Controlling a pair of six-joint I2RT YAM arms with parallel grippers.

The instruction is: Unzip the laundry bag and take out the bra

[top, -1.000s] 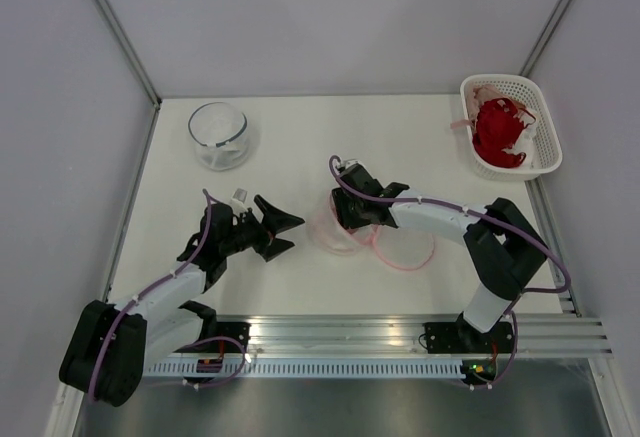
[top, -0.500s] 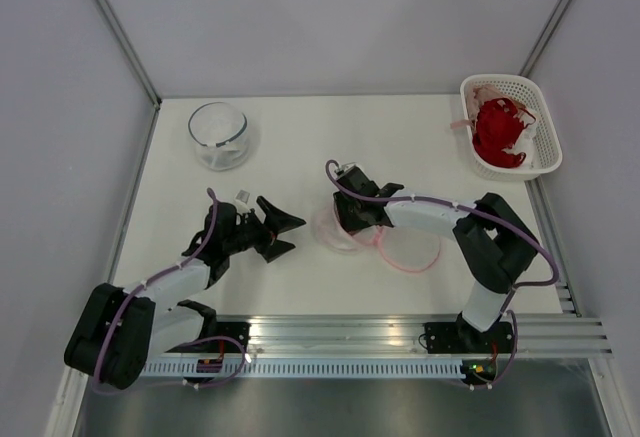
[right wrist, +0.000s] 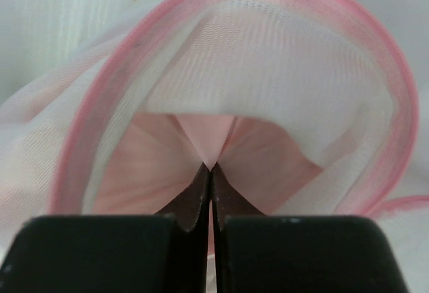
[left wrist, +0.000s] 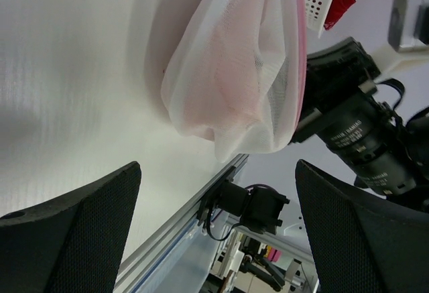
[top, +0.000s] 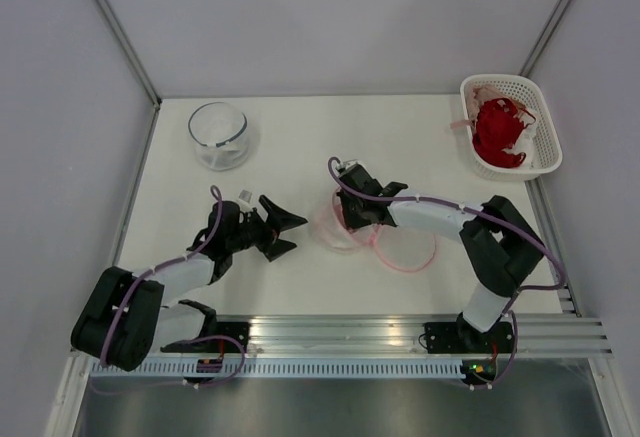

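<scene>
1. Near the middle of the table (top: 300, 147), the laundry bag (top: 333, 233) lies unzipped, one mesh half raised like a bowl and the other spread flat to its right.
2. Inside the bag's raised half sits the bra (right wrist: 151, 172), its pale pink fabric showing through the white mesh.
3. The right gripper (top: 350, 222) reaches into the bag's mouth. Its jaws are pressed together, and the wrist view shows the pink fabric gathered into a peak at their tips, so they pinch the bra.
4. The left gripper (top: 293, 234) hovers just left of the bag with its jaws spread wide around nothing, apart from the mesh.
5. A glass bowl (top: 218, 135) stands well apart from the bag, behind it and to the left.
6. A white lattice basket (top: 545, 157) holding a red garment (top: 497, 129) sits well apart from the bag, behind it and to the right.
</scene>
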